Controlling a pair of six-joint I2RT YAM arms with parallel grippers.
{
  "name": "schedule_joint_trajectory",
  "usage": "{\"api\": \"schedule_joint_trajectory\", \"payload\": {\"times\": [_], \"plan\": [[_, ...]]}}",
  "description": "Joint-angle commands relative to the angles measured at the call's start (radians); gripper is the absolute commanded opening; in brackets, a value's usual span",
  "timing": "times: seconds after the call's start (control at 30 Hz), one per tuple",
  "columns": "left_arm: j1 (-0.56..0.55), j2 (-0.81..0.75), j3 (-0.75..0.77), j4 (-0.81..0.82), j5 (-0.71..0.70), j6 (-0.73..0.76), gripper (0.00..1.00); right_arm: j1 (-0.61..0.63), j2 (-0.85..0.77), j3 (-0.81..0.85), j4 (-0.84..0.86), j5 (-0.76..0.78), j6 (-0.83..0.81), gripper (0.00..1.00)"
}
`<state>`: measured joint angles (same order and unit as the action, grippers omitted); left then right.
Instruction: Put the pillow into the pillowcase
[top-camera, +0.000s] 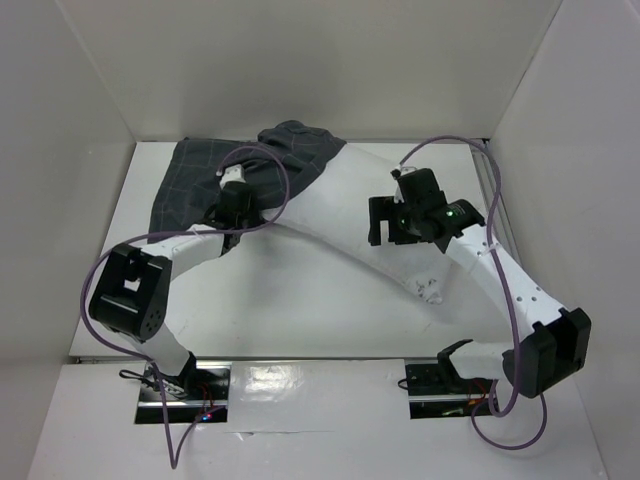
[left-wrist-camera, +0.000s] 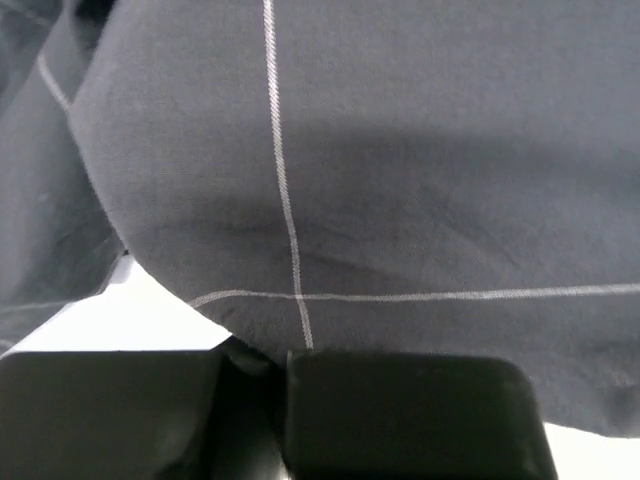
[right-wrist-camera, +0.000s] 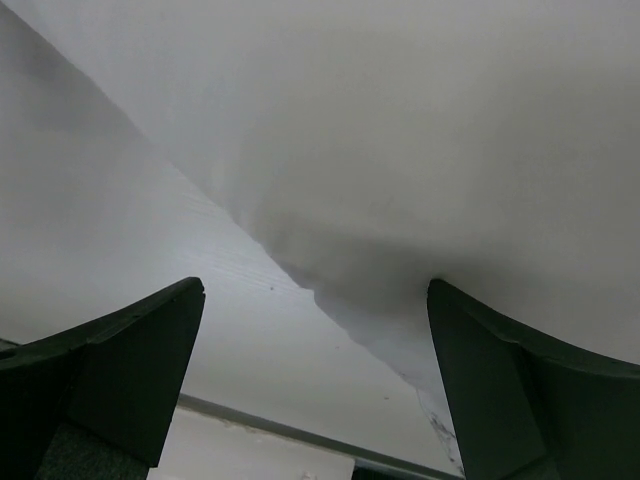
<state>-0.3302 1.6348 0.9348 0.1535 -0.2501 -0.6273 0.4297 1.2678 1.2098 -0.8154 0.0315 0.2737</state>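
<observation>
Between the wide-spread fingers (right-wrist-camera: 130, 370) of my right tool (right-wrist-camera: 315, 295), the wrist camera gives me an edge of the plump white fabric pillow (right-wrist-camera: 400, 130) and the worktop beside it. From overhead I get what that close view cannot: the pillow lies long and slanted on the white worktop (top-camera: 300, 300). The end nearest my left tool (top-camera: 232, 208) disappears under the dark grey cloth pillowcase with thin pale grid lines (top-camera: 195, 185), which is bunched just beyond and around that tool. My left wrist camera fills with that checked cloth. There the left tool's two black fingers (left-wrist-camera: 400, 415) sit pressed together on a fold of it, a grip the overhead view hides. I count one pillow, one pillowcase and two tools.
</observation>
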Motion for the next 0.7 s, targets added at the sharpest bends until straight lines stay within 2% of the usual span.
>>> {"api": "schedule_joint_trajectory", "payload": {"times": [0.0, 0.07, 0.1, 0.13, 0.17, 0.2, 0.27, 0.3, 0.37, 0.4, 0.47, 0.5, 0.57, 0.6, 0.67], "plan": [[0.005, -0.022, 0.042, -0.002, 0.076, 0.044, 0.00, 0.007, 0.007, -0.103, 0.102, 0.002, 0.059, 1.00], [-0.004, -0.044, 0.062, -0.035, 0.148, 0.044, 0.00, 0.007, 0.042, -0.157, 0.181, -0.024, 0.073, 1.00], [-0.004, -0.056, 0.074, -0.072, 0.185, 0.044, 0.00, 0.007, 0.063, -0.200, 0.273, -0.037, 0.073, 0.96], [-0.015, -0.056, 0.087, -0.089, 0.218, 0.044, 0.00, 0.007, 0.093, -0.200, 0.309, -0.063, 0.082, 0.84], [-0.024, -0.056, 0.100, -0.109, 0.265, 0.044, 0.00, 0.007, 0.126, -0.200, 0.337, -0.077, 0.082, 0.61], [-0.045, -0.056, 0.136, -0.123, 0.290, 0.044, 0.00, 0.007, 0.196, -0.173, 0.369, -0.077, 0.082, 0.04], [-0.072, -0.046, 0.192, -0.169, 0.331, 0.044, 0.00, 0.007, 0.254, -0.058, 0.380, -0.067, 0.082, 0.00], [-0.099, -0.027, 0.275, -0.183, 0.378, 0.044, 0.00, -0.002, 0.286, 0.056, 0.380, -0.045, 0.073, 0.00], [-0.130, 0.000, 0.393, -0.262, 0.400, 0.060, 0.00, -0.002, 0.295, 0.184, 0.366, -0.003, 0.062, 0.00], [-0.159, 0.017, 0.529, -0.293, 0.431, 0.073, 0.00, -0.002, 0.295, 0.245, 0.352, 0.008, 0.049, 0.00], [-0.188, 0.066, 0.663, -0.348, 0.459, 0.074, 0.00, -0.002, 0.295, 0.394, 0.328, 0.008, 0.048, 0.00], [-0.211, 0.082, 0.787, -0.383, 0.503, 0.074, 0.00, 0.010, 0.304, 0.424, 0.318, 0.018, 0.038, 0.00], [-0.221, 0.124, 0.892, -0.416, 0.549, 0.074, 0.00, 0.032, 0.304, 0.447, 0.308, 0.027, 0.038, 0.00], [-0.233, 0.125, 0.953, -0.428, 0.590, 0.054, 0.00, 0.056, 0.291, 0.418, 0.318, 0.027, 0.050, 0.00], [-0.242, 0.135, 0.964, -0.428, 0.632, 0.029, 0.00, 0.066, 0.278, 0.294, 0.344, 0.039, 0.073, 0.00]]}}
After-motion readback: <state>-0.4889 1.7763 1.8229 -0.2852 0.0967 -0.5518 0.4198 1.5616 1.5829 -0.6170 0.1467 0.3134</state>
